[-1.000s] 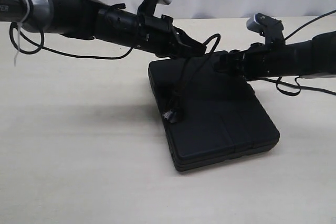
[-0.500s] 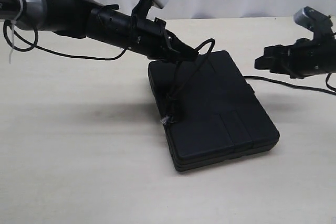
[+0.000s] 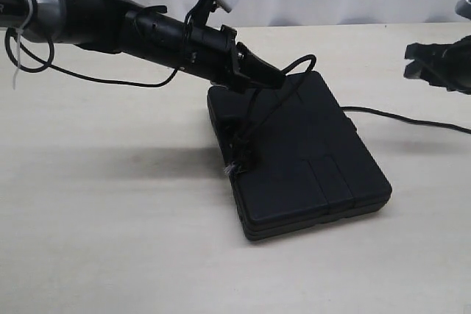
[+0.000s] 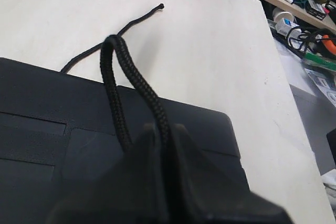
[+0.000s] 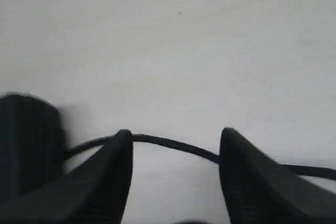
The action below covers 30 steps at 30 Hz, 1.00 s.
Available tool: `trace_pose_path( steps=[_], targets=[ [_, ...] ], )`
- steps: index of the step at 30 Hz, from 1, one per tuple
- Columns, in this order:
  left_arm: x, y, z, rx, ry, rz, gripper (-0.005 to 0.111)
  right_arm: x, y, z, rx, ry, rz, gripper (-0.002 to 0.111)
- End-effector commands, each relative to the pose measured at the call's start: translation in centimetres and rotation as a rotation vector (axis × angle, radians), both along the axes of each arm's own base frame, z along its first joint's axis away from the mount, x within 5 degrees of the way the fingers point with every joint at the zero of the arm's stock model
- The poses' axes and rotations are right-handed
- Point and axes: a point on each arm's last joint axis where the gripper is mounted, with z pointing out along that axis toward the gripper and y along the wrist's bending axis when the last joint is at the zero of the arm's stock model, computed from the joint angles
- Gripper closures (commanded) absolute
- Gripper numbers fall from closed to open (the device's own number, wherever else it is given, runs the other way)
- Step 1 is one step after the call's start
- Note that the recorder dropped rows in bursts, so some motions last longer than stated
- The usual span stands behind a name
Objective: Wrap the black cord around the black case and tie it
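Pulling back: right jaws, half open, empty, now well apart from black case (image 3: pixel 316 159); left jaws pinch black cord (image 4: pixel 139 80) loop, case just beneath. Knot not yet tied.

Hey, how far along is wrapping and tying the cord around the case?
Done: little; the black cord drapes over the black case, not tied. In hand: the left gripper, jaws shut, holds a loop of it; the right gripper is open above the tail on the table. Left: wrapping, tying.
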Motion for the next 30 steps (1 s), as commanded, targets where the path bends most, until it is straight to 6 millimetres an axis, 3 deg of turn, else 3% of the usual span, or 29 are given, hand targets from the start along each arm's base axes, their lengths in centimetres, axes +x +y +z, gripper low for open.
trace_pose_path(
  steps=[1,3,5,7,11,13,16,21,26,30],
  targets=[
    [-0.3,-0.1,0.5,-0.015,-0.007,-0.011,0.107,-0.2,-2.1,1.1,-0.377,0.251,0.034,0.060],
    [-0.3,-0.1,0.5,-0.015,-0.009,-0.012,0.107,0.0,-2.3,1.5,-0.533,0.332,0.056,0.060],
    [-0.3,-0.1,0.5,-0.015,-0.009,-0.012,0.107,0.4,-1.2,1.4,-0.660,0.376,0.211,0.060],
    [-0.3,-0.1,0.5,-0.013,-0.009,-0.013,0.107,0.7,0.7,1.0,-0.762,0.384,0.455,0.060],
    [-0.3,0.0,0.5,-0.011,-0.010,-0.017,0.107,1.8,3.9,-0.5,-0.866,0.342,0.683,0.060],
    [-0.3,0.0,0.5,-0.011,-0.010,-0.017,0.107,2.5,4.5,-1.7,-0.894,0.353,0.680,0.060],
    [-0.3,0.0,0.5,-0.009,-0.016,-0.017,0.107,4.3,3.9,-2.8,-0.889,0.420,0.535,0.063],
    [-0.3,0.0,0.5,-0.008,-0.029,-0.024,0.107,5.4,3.7,-5.3,-0.900,0.565,0.671,0.066],
    [-0.3,0.0,0.4,-0.007,-0.034,-0.027,0.107,5.4,4.7,-6.4,-0.831,0.525,0.825,0.066],
    [-0.3,0.0,0.4,-0.007,-0.034,-0.027,0.107,5.9,4.7,-6.5,-0.854,0.480,0.823,0.066]
  ],
)
